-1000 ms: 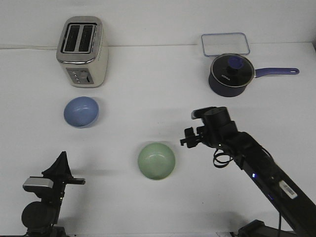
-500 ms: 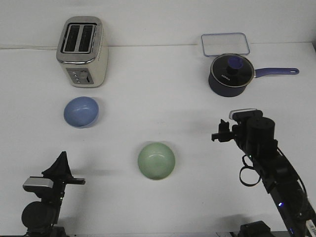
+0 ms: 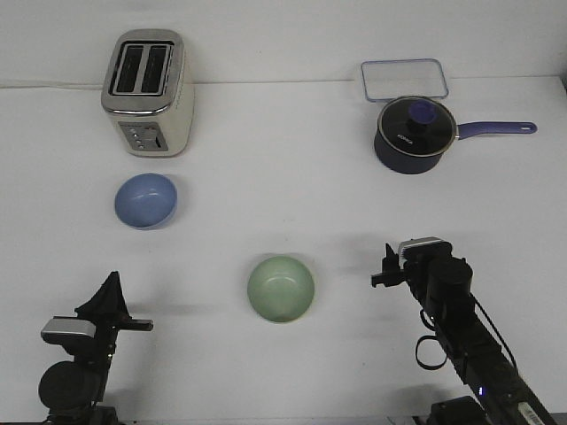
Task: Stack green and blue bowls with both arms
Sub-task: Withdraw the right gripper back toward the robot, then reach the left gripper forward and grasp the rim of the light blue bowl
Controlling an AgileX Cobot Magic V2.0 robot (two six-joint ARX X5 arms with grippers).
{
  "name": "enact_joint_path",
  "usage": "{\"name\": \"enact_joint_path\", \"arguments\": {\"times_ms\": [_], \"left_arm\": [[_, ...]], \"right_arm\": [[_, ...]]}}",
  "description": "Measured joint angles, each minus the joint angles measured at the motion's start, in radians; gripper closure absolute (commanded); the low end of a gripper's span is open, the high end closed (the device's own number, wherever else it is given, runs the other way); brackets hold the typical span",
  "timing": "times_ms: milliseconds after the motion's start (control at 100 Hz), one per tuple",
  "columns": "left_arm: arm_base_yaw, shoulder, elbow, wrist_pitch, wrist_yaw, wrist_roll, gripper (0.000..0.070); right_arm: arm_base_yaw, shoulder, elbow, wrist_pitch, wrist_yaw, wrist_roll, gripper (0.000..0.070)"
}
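Near the table's middle sits the pale mint-green round bowl (image 3: 281, 288), just left of the right gripper (image 3: 386, 270), the nearer arm; its jaws stand open. The periwinkle-blue bowl (image 3: 145, 199) lies farther left.

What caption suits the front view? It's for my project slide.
Green bowl and blue bowl sit apart, unstacked, on the white table; both arms are low, neither touching a bowl.
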Motion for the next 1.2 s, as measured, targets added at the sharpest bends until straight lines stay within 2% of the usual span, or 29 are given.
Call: {"name": "enact_joint_path", "arguments": {"times_ms": [660,760,970,1200], "left_arm": [[0.0,0.0,0.001,0.011,0.0,-0.01,0.0688],[0.0,0.007,0.036,-0.075,0.0,-0.024,0.0688],[0.0,0.152,0.344,-0.246,0.0,-0.053,0.0688],[0.0,0.523,0.784,-0.55,0.0,-0.049,0.0688]], "right_arm": [[0.0,0.0,0.0,0.056,0.001,-0.001,0.0339],[0.0,0.0,0.0,0.058,0.001,-0.001,0.0339],[0.0,0.0,0.0,0.058,0.001,-0.001,0.0339],[0.0,0.0,0.0,0.06,0.001,-0.001,0.0339]]}}
